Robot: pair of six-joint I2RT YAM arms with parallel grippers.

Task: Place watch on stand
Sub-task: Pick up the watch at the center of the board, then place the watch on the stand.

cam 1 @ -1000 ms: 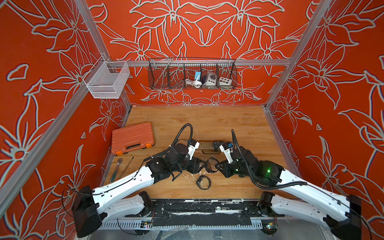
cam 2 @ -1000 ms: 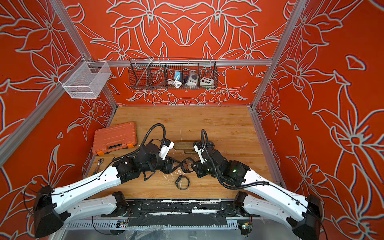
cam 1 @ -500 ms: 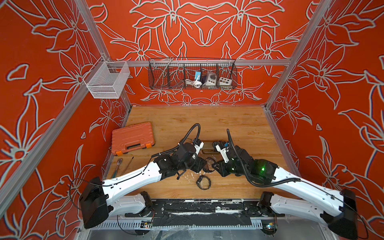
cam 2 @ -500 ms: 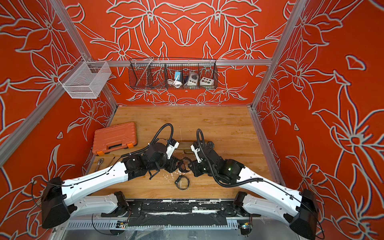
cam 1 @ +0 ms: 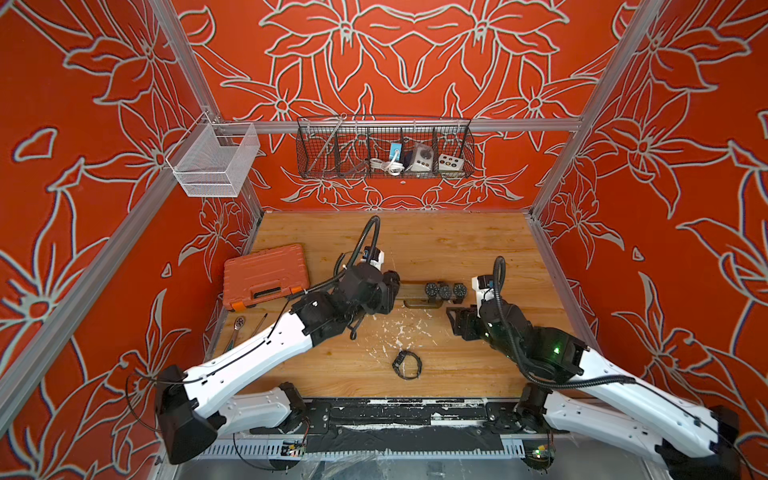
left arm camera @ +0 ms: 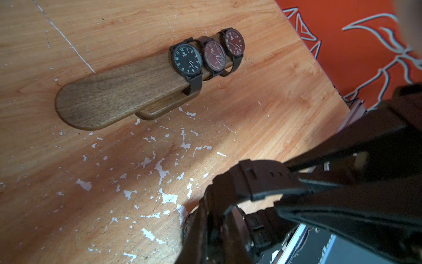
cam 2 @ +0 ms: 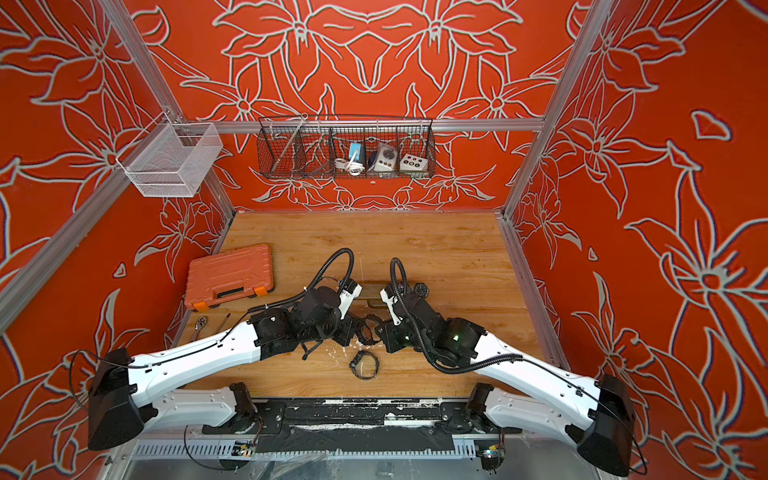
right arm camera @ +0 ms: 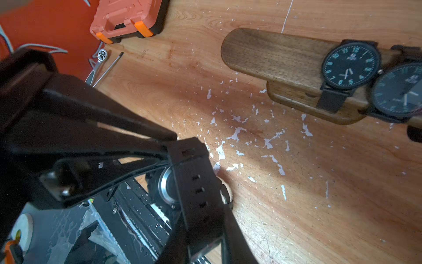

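A dark watch point(cam 2: 368, 330) hangs just above the wooden table between my two grippers. My left gripper point(left arm camera: 215, 219) is shut on one part of its strap point(left arm camera: 258, 180). My right gripper point(right arm camera: 203, 228) is shut on the other part of the strap point(right arm camera: 194, 173), with the watch's metal back showing behind it. In a top view the left gripper point(cam 2: 353, 330) and right gripper point(cam 2: 380, 332) nearly meet. The stand point(left arm camera: 118, 98), a brown wooden bar, lies just beyond them and carries three watches point(left arm camera: 186, 60) at its far end. Its near end point(right arm camera: 274, 57) is bare.
Another black watch point(cam 2: 364, 365) lies on the table near the front edge. An orange tool case point(cam 2: 228, 276) sits at the left, with a ratchet and a screwdriver point(cam 2: 199, 324) beside it. Wire baskets point(cam 2: 347, 147) hang on the back wall. White flakes speckle the table.
My left gripper has moved right, up to the watch that the right gripper holds. Its jaws have closed on the strap. The right arm has shifted slightly left.
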